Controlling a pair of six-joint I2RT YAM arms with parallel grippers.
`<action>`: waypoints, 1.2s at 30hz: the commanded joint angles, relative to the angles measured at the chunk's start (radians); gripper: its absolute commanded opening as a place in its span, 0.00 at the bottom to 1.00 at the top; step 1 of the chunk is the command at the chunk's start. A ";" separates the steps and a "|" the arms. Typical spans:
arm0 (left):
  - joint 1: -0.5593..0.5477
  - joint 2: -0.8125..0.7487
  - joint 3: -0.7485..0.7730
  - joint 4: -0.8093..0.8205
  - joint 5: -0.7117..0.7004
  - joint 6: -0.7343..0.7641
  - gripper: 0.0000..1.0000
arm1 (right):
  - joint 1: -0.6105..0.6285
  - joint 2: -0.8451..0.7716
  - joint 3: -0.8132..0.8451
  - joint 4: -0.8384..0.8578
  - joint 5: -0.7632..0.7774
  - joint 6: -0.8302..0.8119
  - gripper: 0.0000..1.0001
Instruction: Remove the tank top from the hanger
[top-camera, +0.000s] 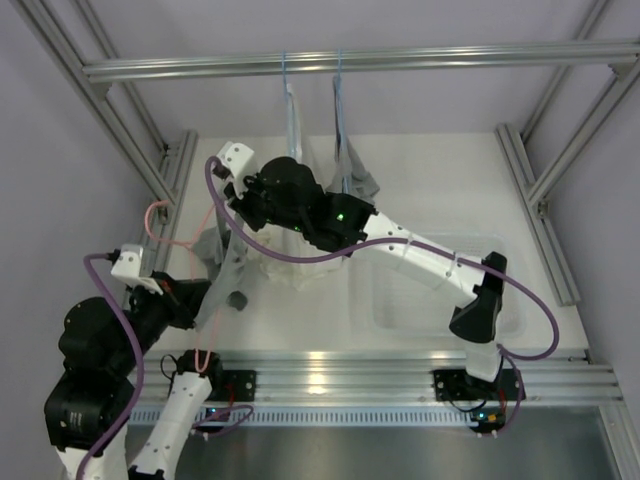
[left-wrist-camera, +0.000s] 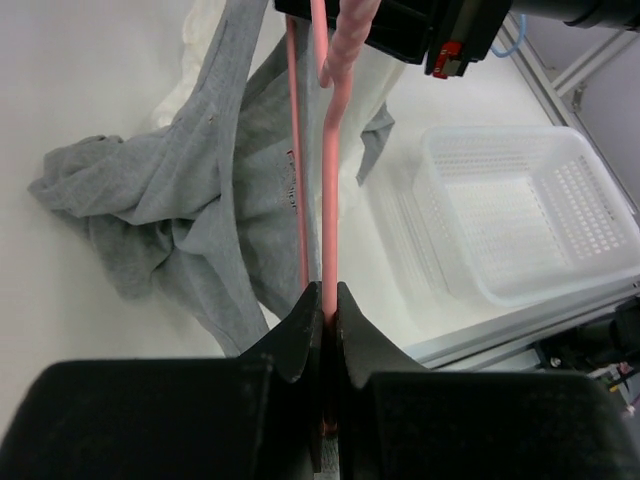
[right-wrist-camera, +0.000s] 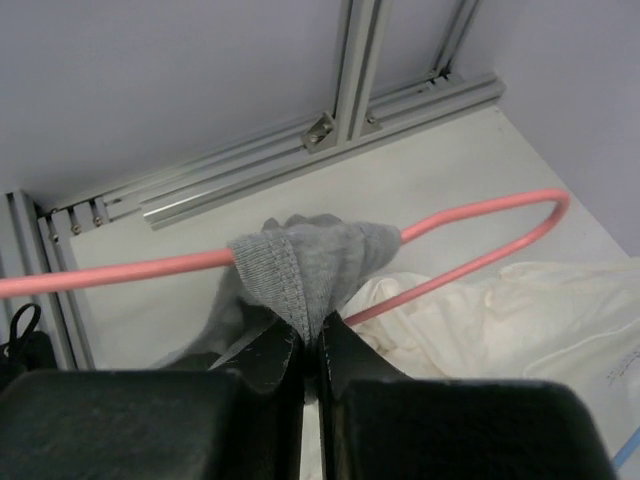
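Observation:
The grey tank top (left-wrist-camera: 190, 200) lies partly crumpled on the table, one strap (right-wrist-camera: 300, 260) still looped over the pink hanger (right-wrist-camera: 480, 210). My left gripper (left-wrist-camera: 328, 300) is shut on a bar of the pink hanger (left-wrist-camera: 330, 180), which runs up and away from it. My right gripper (right-wrist-camera: 310, 335) is shut on the bunched grey strap right at the hanger wire. In the top view the left gripper (top-camera: 195, 297) is at the near left, the right gripper (top-camera: 248, 195) is beyond it, and the tank top (top-camera: 225, 262) hangs between them.
A white garment (right-wrist-camera: 500, 310) lies under the right gripper. A white plastic basket (left-wrist-camera: 520, 210) stands at the right near the table's front edge; it also shows in the top view (top-camera: 450, 290). Other garments (top-camera: 345, 170) hang from the rear rail (top-camera: 400, 60).

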 joint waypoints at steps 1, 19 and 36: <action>-0.008 -0.032 0.033 0.011 -0.126 0.014 0.00 | 0.006 -0.060 0.021 0.097 0.071 -0.014 0.00; -0.024 -0.106 -0.082 0.016 0.010 0.025 0.00 | -0.088 -0.031 0.137 0.117 0.243 -0.008 0.00; -0.046 -0.178 -0.053 0.023 0.065 0.042 0.00 | -0.152 0.069 0.211 0.113 0.163 -0.009 0.00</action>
